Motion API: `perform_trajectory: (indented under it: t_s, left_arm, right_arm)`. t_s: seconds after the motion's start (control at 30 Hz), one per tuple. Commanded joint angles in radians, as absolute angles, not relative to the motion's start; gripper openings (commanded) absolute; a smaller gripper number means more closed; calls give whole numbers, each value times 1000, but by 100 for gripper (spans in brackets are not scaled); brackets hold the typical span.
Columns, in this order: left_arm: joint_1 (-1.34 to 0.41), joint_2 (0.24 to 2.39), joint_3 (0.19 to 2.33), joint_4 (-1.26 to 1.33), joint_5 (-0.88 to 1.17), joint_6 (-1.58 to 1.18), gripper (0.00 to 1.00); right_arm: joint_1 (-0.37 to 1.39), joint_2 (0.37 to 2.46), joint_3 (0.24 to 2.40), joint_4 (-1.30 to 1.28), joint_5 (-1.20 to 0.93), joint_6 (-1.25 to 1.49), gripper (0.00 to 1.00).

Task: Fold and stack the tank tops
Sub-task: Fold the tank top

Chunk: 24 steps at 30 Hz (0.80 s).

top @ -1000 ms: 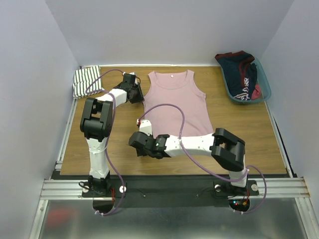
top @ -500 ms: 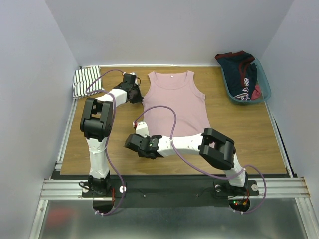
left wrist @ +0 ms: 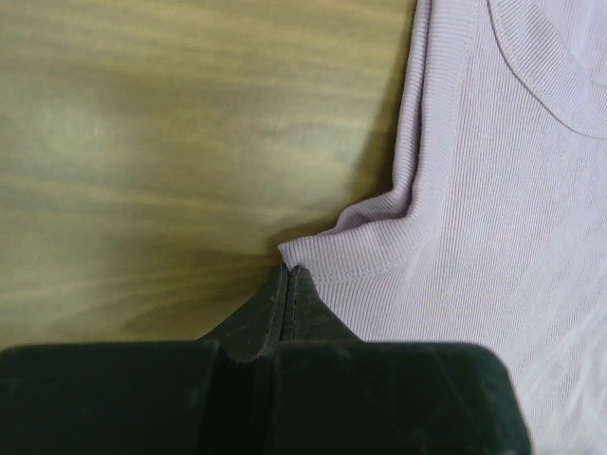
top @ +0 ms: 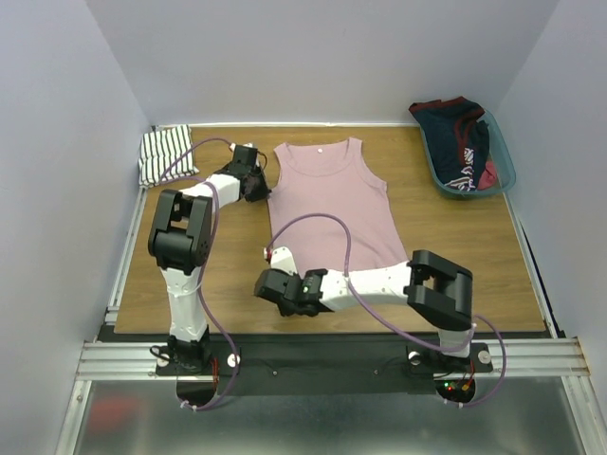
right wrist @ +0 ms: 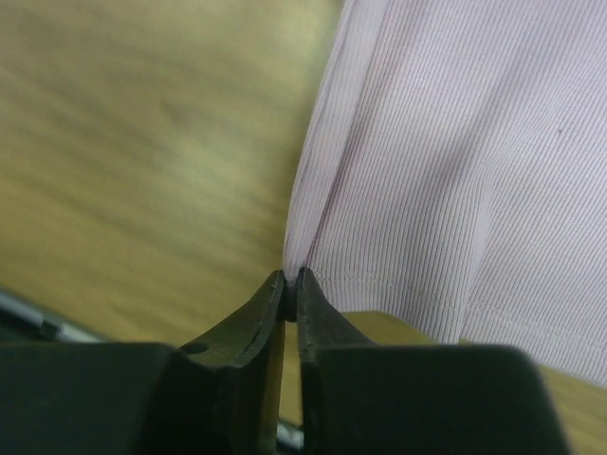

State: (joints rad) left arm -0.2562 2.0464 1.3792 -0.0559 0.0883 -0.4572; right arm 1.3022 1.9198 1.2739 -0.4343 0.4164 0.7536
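With left gripper (left wrist: 287,277) and right gripper (right wrist: 292,278) pinched closed on the pink tank top (top: 334,204), at its left armhole and hem corners, I can fold that side across.

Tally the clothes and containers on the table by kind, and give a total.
Tank tops: 2, the pink tank top and the striped tank top
Clothing heaps: 1, the navy-and-red clothing
Baskets: 1, the teal basket
Total: 4

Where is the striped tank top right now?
In the top view the striped tank top lies folded at the table's far left corner, apart from the pink tank top, with the left hand between them.
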Motion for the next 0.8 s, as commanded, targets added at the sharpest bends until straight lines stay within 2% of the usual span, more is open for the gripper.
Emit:
perform_trajectory:
  t_s: [0.0,0.07,0.1,0.13,0.17,0.23,0.3,0.47,0.53,0.6,0.77]
  left_arm:
    - [-262,1939,1315,-41,31,-495,0]
    - [-262,1924,1298,-41,22,-499,4]
    - [-262,1908,1296,-41,20,-496,16]
    - [-262,1899,1295,-43,15,-491,23]
    - [-262,1884,1295,-43,17,-488,34]
    - [-262,1865,1296,-49,14,-483,40]
    - [-261,1842,1293,-51,11,-479,43]
    - [-259,1841,1310,-66,18,-460,41]
    - [-259,1861,1316,-77,37,-454,33]
    - [-259,1871,1313,-75,51,-445,30]
    - [-259,1914,1341,-104,75,-410,29]
  right_arm:
    - [1367,1795,1210,-403,334,759,25]
    - [1373,1760,1189,-396,331,768,39]
    - [1374,1737,1177,-394,340,776,51]
    - [1376,1715,1172,-394,351,778,55]
    - [1377,1671,1170,-396,371,778,57]
    - [1376,1628,1170,-396,394,772,59]
    - [1376,1586,1173,-396,446,775,59]
    - [1376,1638,1259,-402,499,769,42]
    - [1376,1709,1302,-403,491,764,35]
    - [1376,1776,1363,-406,492,753,30]
    - [1376,1899,1468,-439,525,736,29]
